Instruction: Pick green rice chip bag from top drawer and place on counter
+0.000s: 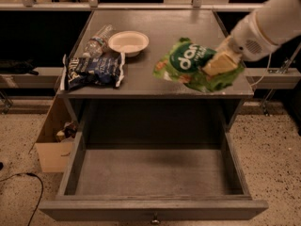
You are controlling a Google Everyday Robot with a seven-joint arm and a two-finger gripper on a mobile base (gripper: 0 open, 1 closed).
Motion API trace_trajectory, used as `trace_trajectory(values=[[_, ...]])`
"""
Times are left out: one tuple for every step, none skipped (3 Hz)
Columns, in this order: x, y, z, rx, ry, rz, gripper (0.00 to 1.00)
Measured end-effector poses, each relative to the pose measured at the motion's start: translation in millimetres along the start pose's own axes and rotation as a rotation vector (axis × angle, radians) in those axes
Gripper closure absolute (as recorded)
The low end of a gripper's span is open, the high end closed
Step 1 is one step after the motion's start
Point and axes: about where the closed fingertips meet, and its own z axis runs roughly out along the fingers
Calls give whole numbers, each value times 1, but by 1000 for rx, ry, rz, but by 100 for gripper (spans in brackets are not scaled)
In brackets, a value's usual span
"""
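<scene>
The green rice chip bag (190,62) is bright green with a dark green circle and white letters. My gripper (221,62) is shut on its right side and holds it over the right front part of the counter (164,27), well above the surface. My white arm reaches in from the upper right. The top drawer (153,173) is pulled fully open below the counter, and its grey floor is bare. Its small knob (154,218) shows at the front.
A dark blue and white snack bag (91,70) lies at the counter's left front. A clear plastic bottle (98,40) and a pale bowl (128,42) sit behind it. A cardboard box (54,140) stands on the speckled floor left of the cabinet.
</scene>
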Motion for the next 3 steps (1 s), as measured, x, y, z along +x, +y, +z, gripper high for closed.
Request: trace_trajectory(values=[[-29, -42, 28, -15, 15, -16, 100], [-52, -76, 63, -31, 18, -30, 100], [-49, -71, 78, -48, 33, -23, 100]])
